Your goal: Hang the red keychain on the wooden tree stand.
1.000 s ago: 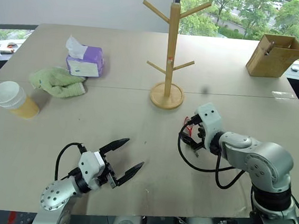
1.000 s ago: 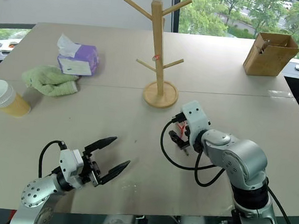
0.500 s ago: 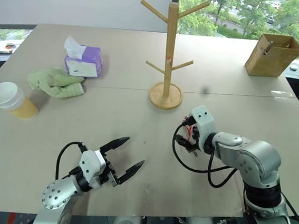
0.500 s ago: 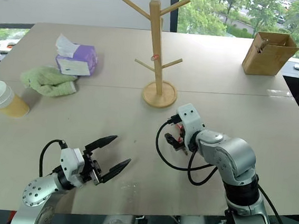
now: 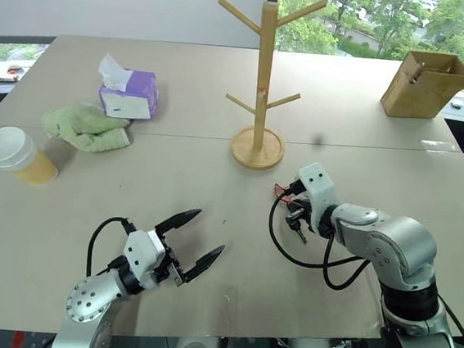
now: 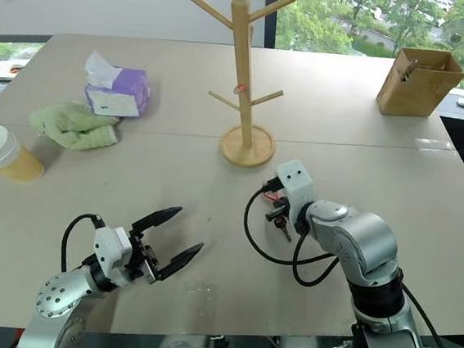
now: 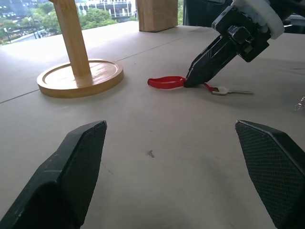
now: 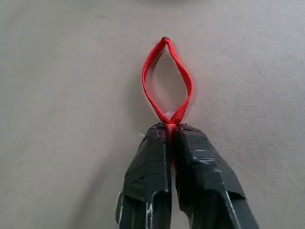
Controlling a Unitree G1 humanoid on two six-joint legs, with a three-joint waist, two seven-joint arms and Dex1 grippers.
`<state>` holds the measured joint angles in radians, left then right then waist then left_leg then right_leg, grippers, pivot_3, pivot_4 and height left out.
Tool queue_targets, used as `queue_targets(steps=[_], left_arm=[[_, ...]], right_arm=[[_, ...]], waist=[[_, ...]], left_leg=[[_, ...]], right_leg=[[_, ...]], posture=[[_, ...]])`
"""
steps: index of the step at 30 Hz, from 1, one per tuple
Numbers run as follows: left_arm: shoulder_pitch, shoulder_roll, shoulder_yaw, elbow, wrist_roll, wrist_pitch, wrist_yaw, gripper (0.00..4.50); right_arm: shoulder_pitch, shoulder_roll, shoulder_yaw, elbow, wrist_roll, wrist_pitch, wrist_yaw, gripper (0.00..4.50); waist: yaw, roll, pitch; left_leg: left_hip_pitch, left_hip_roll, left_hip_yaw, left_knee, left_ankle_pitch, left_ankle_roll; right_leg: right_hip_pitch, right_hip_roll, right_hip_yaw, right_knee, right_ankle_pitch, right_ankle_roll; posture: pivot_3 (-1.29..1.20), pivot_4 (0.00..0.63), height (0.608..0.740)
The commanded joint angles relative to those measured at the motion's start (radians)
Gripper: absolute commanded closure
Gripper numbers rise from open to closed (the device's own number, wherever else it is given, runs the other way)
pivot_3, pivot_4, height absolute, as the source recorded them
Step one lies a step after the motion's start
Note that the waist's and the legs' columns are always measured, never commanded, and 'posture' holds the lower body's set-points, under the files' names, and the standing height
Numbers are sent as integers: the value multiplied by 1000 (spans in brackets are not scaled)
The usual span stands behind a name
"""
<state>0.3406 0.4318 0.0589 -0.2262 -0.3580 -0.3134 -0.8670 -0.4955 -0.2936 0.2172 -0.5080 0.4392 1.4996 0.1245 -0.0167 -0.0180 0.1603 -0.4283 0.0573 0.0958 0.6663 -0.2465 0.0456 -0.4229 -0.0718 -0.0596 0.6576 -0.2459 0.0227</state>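
Red keychain [image 8: 167, 81] lies flat on the table just before the stand [image 5: 263, 78], right gripper [image 8: 170, 131] clamped on its strap near the key, loop pointing roughly standward; left gripper [image 5: 194, 238] gapes, farther off.

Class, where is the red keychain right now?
The red keychain lies on the table, pinched by the right gripper, just right of the wooden tree stand.

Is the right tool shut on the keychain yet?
Yes, shut: the right tool's fingers pinch the keychain, which lies on the table.
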Motion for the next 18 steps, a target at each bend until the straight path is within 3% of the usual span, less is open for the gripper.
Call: queue_targets(steps=[1, 3, 8, 12, 18], left_arm=[[0, -8, -8, -36, 3, -19, 17, 0], [-9, -18, -8, -51, -8, 3, 38, 0], [-73, -19, -9, -188, -56, 161, 143, 0], [-187, 10, 5, -300, -98, 326, 222, 0], [-441, 110, 95, -392, -307, 641, 347, 0]], right_arm=[[19, -20, -7, -40, 12, -91, 63, 4477], [31, -126, 25, -97, -12, -310, 191, 4477], [-10, -270, -150, -169, 30, -641, 423, 4477], [-57, -315, -170, -134, -17, -799, 484, 4477], [-189, -316, -130, -26, -104, -901, 495, 4477]], waist=[[0, 0, 0], [2, 2, 1], [4, 2, 4], [4, 1, 4], [3, 1, 5]], left_leg=[[-1, 0, 0, 0, 0, 0], [-2, 0, -1, 0, 0, 0], [-4, -1, -2, 2, 0, 0], [-3, 0, -3, 2, 0, 0], [-2, -1, -3, 3, 1, -1]], right_leg=[[0, 0, 0, 0, 0, 0], [-1, 0, -1, 0, 1, 2], [-3, 1, -1, 0, 0, 7], [-1, 2, -1, 1, 0, 7], [-1, 3, -1, 3, 2, 4]], posture=[[0, 150, 740], [0, 150, 740], [0, 150, 740], [0, 150, 740], [0, 150, 740]])
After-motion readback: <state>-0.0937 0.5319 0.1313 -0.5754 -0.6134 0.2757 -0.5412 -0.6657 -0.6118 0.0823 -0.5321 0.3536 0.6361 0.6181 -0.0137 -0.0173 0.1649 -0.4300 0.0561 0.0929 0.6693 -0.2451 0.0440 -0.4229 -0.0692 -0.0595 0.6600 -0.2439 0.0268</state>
